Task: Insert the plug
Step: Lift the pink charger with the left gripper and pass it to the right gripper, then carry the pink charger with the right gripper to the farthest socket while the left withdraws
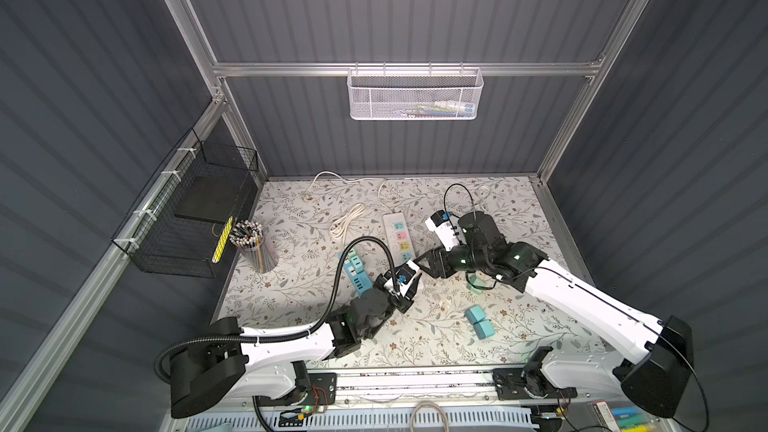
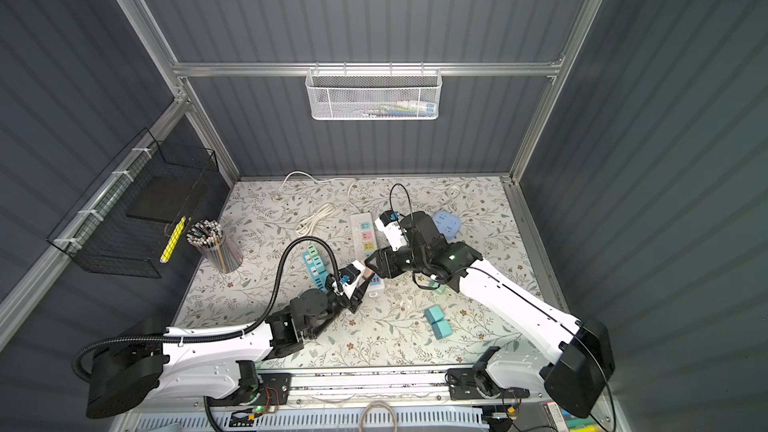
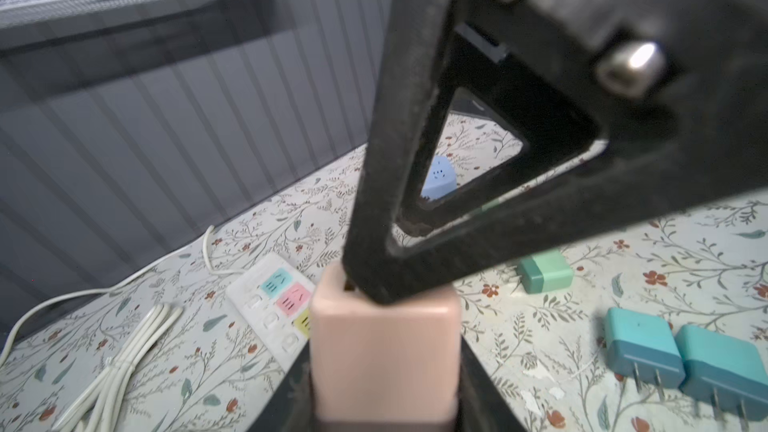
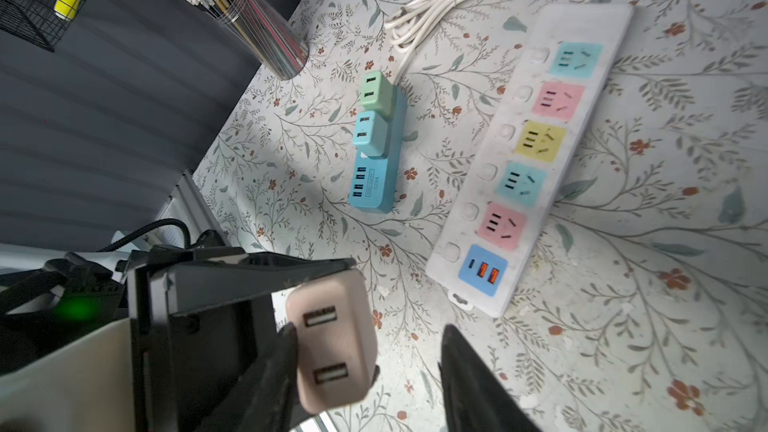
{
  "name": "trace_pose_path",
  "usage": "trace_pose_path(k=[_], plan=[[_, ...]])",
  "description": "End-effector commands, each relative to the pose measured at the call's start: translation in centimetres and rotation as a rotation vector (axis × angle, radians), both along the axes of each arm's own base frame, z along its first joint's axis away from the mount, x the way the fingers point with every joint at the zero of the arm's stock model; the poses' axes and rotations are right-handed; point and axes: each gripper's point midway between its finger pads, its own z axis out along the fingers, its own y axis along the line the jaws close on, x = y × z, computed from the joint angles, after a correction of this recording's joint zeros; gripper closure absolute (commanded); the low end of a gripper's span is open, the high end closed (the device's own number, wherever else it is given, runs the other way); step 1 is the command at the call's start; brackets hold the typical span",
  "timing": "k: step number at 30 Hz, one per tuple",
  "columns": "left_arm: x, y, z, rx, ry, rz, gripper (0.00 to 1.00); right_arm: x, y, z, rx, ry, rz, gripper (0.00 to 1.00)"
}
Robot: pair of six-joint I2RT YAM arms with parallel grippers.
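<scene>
My left gripper is shut on a pink plug, a two-port USB charger block, held above the mat. In both top views it sits mid-table, over the front part of the white power strip. My right gripper is open around the plug's port end. One black finger touches the plug's side; the other stands apart with mat showing between. The strip's coloured sockets lie beyond the plug. The plug's prongs are hidden.
A blue strip carrying two small chargers lies left of the white one. Two teal chargers and a green one lie loose at the right. A pencil cup, a coiled white cable and a black wire basket are at the left.
</scene>
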Motion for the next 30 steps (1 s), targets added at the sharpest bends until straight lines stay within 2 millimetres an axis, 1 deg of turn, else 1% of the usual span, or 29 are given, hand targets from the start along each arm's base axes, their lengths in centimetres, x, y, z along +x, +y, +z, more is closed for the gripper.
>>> trace_pose_path(k=[1,4,6,8,10,11,13,14,15,17,19,20,21,23,25,26,28,30], plan=[[-0.2,0.1,0.6,0.001,-0.023,-0.007,1.0,-0.2,0.9,0.3,0.0,-0.017,0.048,0.46],[-0.3,0.1,0.7,0.003,-0.022,-0.013,1.0,-0.7,1.5,-0.1,0.004,0.004,0.077,0.47],[-0.3,-0.1,0.5,0.016,-0.019,-0.016,1.0,-1.0,1.9,-0.5,-0.002,0.019,0.095,0.5],[-0.2,0.0,0.4,0.017,-0.02,-0.012,1.0,-1.2,2.2,-0.7,-0.006,0.024,0.109,0.58],[-0.2,0.0,0.4,0.018,-0.021,-0.011,1.0,-1.3,2.4,-0.8,-0.003,0.031,0.114,0.63],[-0.2,0.0,0.5,0.015,-0.021,-0.012,0.99,-1.4,2.5,-0.9,0.0,0.036,0.122,0.66],[-0.2,-0.1,0.4,0.022,-0.02,-0.015,0.93,-1.4,2.6,-0.8,0.009,0.034,0.123,0.7],[-0.3,-0.2,0.3,0.029,-0.02,-0.024,0.84,-1.4,2.6,-0.7,0.013,0.035,0.121,0.72],[-0.4,-0.2,0.2,0.039,-0.017,-0.026,0.71,-1.4,2.6,-0.7,0.015,0.037,0.117,0.72],[-0.2,0.2,0.3,0.037,-0.013,-0.009,0.38,-0.7,2.9,-0.1,0.032,0.006,0.097,0.75],[-0.2,1.0,0.1,0.019,0.001,0.017,0.23,0.2,2.6,-0.1,0.016,-0.017,0.053,0.76],[0.0,1.8,0.0,-0.017,0.01,0.049,0.09,0.9,2.5,0.0,0.004,-0.035,0.027,0.76],[0.2,2.8,0.0,-0.068,0.018,0.093,0.0,1.7,2.2,0.0,-0.012,-0.056,-0.006,0.75],[0.5,4.8,0.3,-0.162,0.037,0.173,0.0,2.7,2.2,0.0,-0.028,-0.088,-0.038,0.75],[1.1,7.5,0.8,-0.244,0.059,0.301,0.0,4.2,2.2,-0.2,-0.052,-0.116,-0.084,0.76],[1.4,9.2,1.2,-0.281,0.067,0.378,0.0,4.9,2.3,-0.6,-0.071,-0.125,-0.1,0.76],[1.5,11.6,1.6,-0.337,0.098,0.473,0.0,6.3,2.7,-1.4,-0.096,-0.138,-0.125,0.77],[1.2,13.5,2.2,-0.372,0.113,0.517,0.0,7.6,3.4,-2.4,-0.123,-0.143,-0.137,0.76]])
